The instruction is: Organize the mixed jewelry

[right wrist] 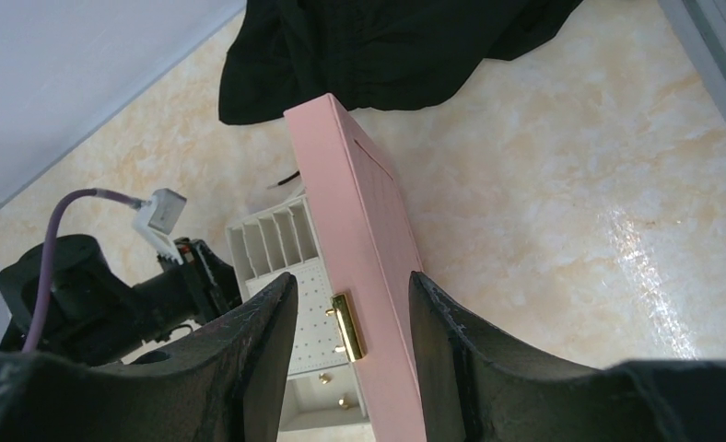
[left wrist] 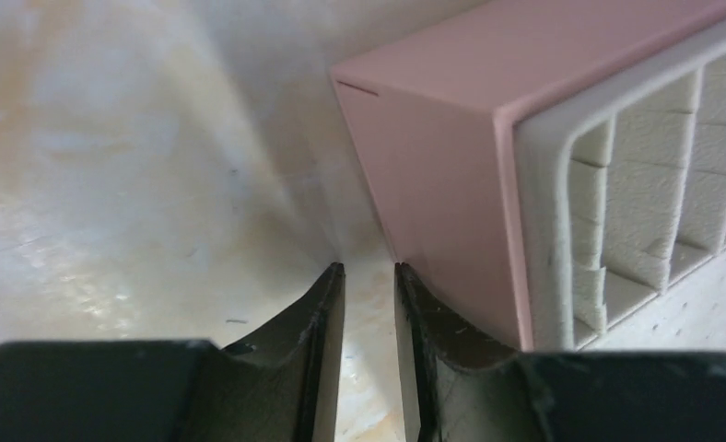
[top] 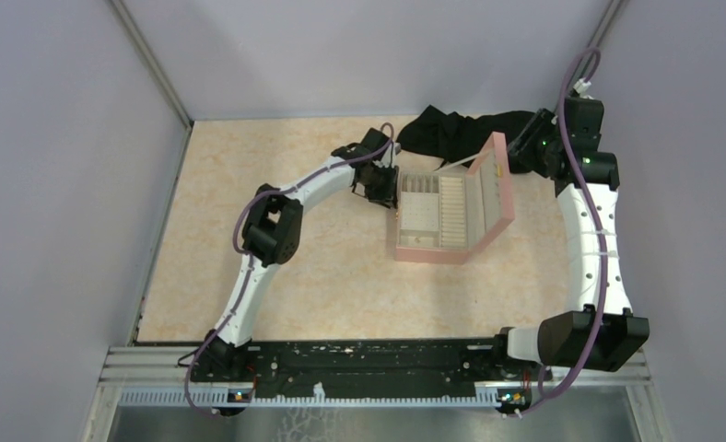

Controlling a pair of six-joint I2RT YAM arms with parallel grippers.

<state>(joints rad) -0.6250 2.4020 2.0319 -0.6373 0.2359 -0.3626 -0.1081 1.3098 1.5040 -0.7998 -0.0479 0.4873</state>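
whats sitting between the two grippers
The open pink box, seen in the top view: its base is toward the left gripper, its raised lid toward the right gripper.

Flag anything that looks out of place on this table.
A black cloth lies crumpled at the far edge, behind the open pink box; it looks dumped rather than laid flat. Nothing seems spilled or damaged.

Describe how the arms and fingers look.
The left arm and right arm have white links between bulky black joints, each trailed by a purple cable. The left fingers and right fingers are matte black, curved, tapering to narrow tips.
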